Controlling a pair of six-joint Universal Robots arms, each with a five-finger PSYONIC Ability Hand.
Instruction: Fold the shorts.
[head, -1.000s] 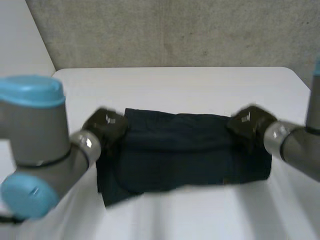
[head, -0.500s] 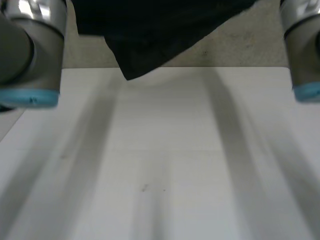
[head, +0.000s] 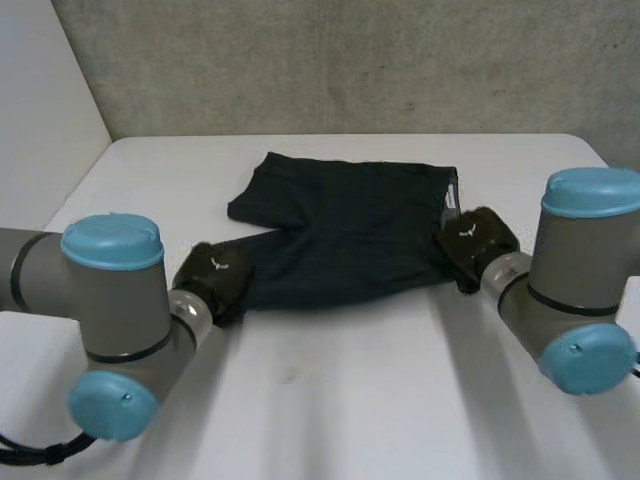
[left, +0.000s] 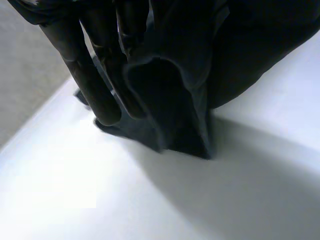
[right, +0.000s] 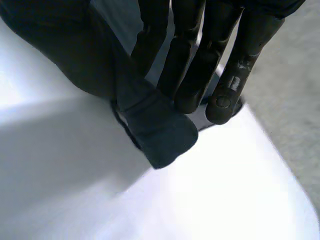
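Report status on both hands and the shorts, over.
Left hand shut on shorts, near leg hem. Right hand shut on near waistband corner. Shorts lying on white table.

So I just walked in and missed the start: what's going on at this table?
A two-armed robot is handling dark shorts on a white table. The left hand grips a near corner at one end, and the right hand pinches the edge at the other. The shorts lie on the table between them, somewhat rumpled.
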